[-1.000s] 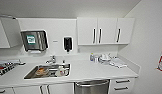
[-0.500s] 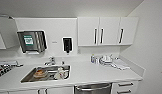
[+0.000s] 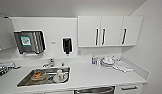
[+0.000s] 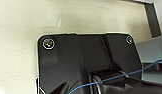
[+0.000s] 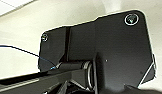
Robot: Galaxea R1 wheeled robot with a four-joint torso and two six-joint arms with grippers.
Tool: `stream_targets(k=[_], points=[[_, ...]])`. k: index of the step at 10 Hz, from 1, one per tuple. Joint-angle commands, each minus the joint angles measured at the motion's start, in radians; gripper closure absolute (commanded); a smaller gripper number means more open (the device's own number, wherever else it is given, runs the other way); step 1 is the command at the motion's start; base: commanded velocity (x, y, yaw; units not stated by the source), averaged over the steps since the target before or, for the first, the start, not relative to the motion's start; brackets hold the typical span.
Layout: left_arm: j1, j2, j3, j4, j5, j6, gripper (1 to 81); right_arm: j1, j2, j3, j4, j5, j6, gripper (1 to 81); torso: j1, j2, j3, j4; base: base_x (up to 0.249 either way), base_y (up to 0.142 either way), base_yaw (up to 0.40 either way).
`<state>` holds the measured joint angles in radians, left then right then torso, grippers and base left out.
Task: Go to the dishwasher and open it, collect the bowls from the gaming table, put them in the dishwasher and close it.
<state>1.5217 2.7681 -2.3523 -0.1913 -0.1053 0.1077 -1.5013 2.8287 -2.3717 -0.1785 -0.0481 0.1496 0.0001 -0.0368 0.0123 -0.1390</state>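
The approach step looks in hand: the dishwasher [image 3: 94, 90] sits shut under the white counter [image 3: 102, 76], right of the sink [image 3: 24, 81]; opening calls for its handle, either tool's opening unclear.

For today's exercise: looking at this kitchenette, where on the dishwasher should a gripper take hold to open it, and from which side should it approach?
Probably its top edge. The dishwasher sits under the counter, right of the sink, and just the top strip of its grey front shows at the bottom of the head view. A handle cannot be made out. Coming from the front, facing the counter, seems best, since cabinets flank it.
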Motion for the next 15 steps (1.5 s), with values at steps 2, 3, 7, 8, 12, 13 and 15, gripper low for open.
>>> stream_targets(k=[2,3,7,8,12,13,15], points=[[-0.059,-0.016,0.007,-0.005,0.049,0.001,1.0,0.063,-0.012,0.005,0.010,-0.045,-0.004,1.0,0.000,0.000,0.000,0.000,0.140,0.000,0.000],[-0.057,-0.016,0.007,-0.005,0.049,0.001,1.0,0.061,-0.012,0.005,0.010,-0.045,-0.004,1.0,0.000,0.000,0.000,0.000,0.140,0.000,0.000],[-0.057,-0.016,0.007,-0.005,0.049,0.001,1.0,0.061,-0.012,0.005,0.007,-0.045,-0.004,1.0,0.001,0.000,0.000,0.000,0.118,0.000,0.000],[-0.057,-0.016,0.007,-0.005,0.050,0.001,1.0,0.061,-0.012,0.005,0.005,-0.045,-0.004,1.0,0.001,0.000,0.000,0.000,0.000,0.000,0.000],[-0.057,-0.024,0.013,-0.004,0.052,0.001,1.0,0.058,-0.012,0.008,0.014,-0.045,0.004,1.0,0.001,0.000,0.000,0.000,0.000,0.000,0.000],[-0.059,-0.051,0.020,0.003,0.050,0.003,1.0,0.058,-0.021,0.020,0.014,-0.048,0.010,1.0,0.000,0.000,0.000,0.000,0.000,0.000,0.000],[-0.057,-0.102,0.061,0.004,0.047,0.003,1.0,0.054,-0.092,0.126,0.013,-0.049,0.008,1.0,0.000,0.000,0.000,0.000,0.000,0.000,0.000]])
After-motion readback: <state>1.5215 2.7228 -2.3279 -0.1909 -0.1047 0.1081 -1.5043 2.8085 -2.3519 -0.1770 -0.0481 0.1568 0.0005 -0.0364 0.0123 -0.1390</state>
